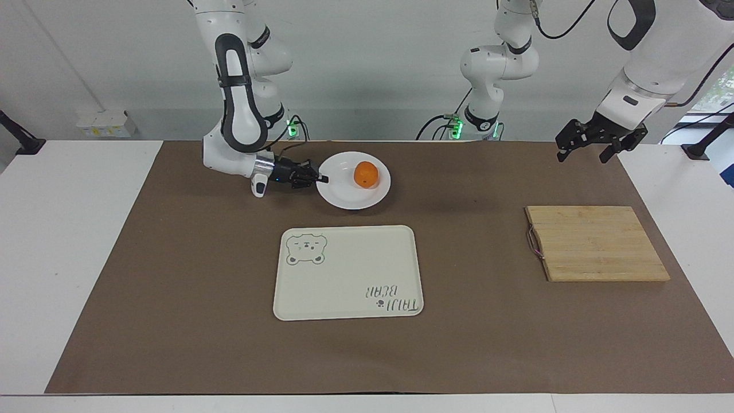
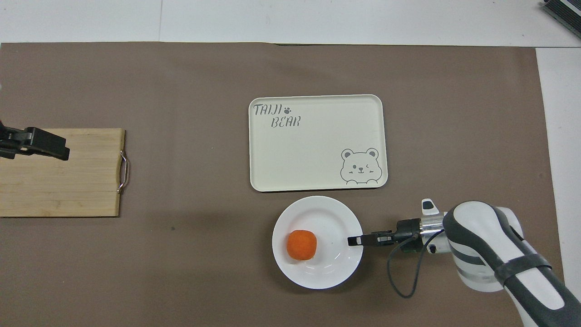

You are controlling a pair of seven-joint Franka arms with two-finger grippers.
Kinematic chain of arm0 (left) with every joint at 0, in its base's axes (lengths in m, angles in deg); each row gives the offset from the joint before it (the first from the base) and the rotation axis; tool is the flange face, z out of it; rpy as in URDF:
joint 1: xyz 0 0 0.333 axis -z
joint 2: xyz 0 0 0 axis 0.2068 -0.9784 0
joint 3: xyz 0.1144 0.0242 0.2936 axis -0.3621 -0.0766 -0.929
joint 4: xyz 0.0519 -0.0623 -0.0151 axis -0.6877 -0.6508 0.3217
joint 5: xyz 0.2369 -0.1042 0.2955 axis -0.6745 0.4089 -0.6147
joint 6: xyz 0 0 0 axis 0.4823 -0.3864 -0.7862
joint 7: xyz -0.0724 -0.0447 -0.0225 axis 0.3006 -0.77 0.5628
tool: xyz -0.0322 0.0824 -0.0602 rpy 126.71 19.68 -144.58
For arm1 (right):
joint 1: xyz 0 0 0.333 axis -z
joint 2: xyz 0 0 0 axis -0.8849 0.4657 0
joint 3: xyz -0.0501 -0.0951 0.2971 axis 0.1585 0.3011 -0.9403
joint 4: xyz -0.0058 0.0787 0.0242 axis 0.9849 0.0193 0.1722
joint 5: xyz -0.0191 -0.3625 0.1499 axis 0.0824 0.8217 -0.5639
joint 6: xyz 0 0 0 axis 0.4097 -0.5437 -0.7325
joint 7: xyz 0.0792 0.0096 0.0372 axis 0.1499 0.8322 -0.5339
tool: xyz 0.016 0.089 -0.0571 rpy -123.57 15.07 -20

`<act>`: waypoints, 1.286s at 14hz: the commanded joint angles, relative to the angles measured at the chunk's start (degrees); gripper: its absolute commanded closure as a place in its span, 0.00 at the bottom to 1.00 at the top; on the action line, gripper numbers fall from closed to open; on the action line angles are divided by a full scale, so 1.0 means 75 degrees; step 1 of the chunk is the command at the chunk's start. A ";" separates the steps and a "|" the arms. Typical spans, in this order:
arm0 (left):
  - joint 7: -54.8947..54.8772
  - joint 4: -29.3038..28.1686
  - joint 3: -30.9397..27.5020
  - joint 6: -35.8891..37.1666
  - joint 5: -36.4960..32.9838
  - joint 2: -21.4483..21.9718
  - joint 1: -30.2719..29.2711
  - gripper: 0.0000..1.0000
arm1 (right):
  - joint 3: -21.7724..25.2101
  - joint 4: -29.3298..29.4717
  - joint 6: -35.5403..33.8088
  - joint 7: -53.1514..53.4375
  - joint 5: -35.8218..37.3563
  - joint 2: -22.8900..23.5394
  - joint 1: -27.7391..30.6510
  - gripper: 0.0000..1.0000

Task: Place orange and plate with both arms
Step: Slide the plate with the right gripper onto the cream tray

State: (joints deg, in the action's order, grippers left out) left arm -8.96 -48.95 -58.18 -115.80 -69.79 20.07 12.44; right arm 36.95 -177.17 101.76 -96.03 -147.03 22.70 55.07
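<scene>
The white plate [image 1: 344, 195] is held just above the brown mat near the right arm's base, with the orange [image 1: 365, 174] on it, off-centre toward the left arm's end. My right gripper [image 1: 322, 179] reaches in low and sideways and is shut on the plate's rim at the side away from the orange. In the overhead view the plate [image 2: 327, 218], the orange [image 2: 302, 245] and the right gripper [image 2: 355, 240] show the same hold. My left gripper [image 1: 586, 150] waits raised and open at the left arm's end; in the overhead view the left gripper [image 2: 45, 144] is over the cutting board.
A cream bear tray [image 1: 350, 269] lies mid-table, just farther from the robots than the plate; it also shows in the overhead view [image 2: 317, 141]. A wooden cutting board [image 1: 596, 244] with a metal handle lies toward the left arm's end, and shows in the overhead view [image 2: 81, 181].
</scene>
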 commanded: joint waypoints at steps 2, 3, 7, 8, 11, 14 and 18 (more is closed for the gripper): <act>-0.0023 -0.0006 -0.0034 -0.0035 -0.0006 0.0033 -0.0019 0.00 | -0.0042 0.1616 -0.0194 0.0675 -0.0258 0.1065 0.0148 1.00; -0.0023 -0.0006 -0.0045 -0.0035 -0.0006 0.0033 -0.0043 0.00 | -0.0042 0.2026 -0.0089 0.1003 -0.0258 0.1288 0.0056 1.00; -0.0035 -0.0006 -0.0045 -0.0023 -0.0006 0.0033 -0.0078 0.00 | -0.0042 0.3457 0.0170 0.2152 -0.0082 0.1992 0.0008 1.00; -0.0035 -0.0006 -0.0045 -0.0023 -0.0006 0.0033 -0.0078 0.00 | -0.0042 0.3785 0.0159 0.2410 -0.0047 0.2190 0.0008 1.00; -0.0035 -0.0006 -0.0045 -0.0023 -0.0006 0.0033 -0.0067 0.00 | -0.0077 0.4723 0.0205 0.2518 -0.0128 0.3010 0.0020 1.00; -0.0035 -0.0006 -0.0057 -0.0011 -0.0006 0.0033 -0.0078 0.00 | -0.0228 0.5403 0.0719 0.2950 -0.0047 0.3597 -0.0015 1.00; -0.0035 -0.0006 -0.0045 -0.0011 -0.0006 0.0033 -0.0067 0.00 | -0.0241 0.5862 0.0815 0.3104 0.0256 0.4136 -0.0203 1.00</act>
State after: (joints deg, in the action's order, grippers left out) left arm -8.96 -48.95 -58.71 -115.80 -69.79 20.07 12.32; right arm 35.73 -136.57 107.94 -74.53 -146.91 51.23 53.28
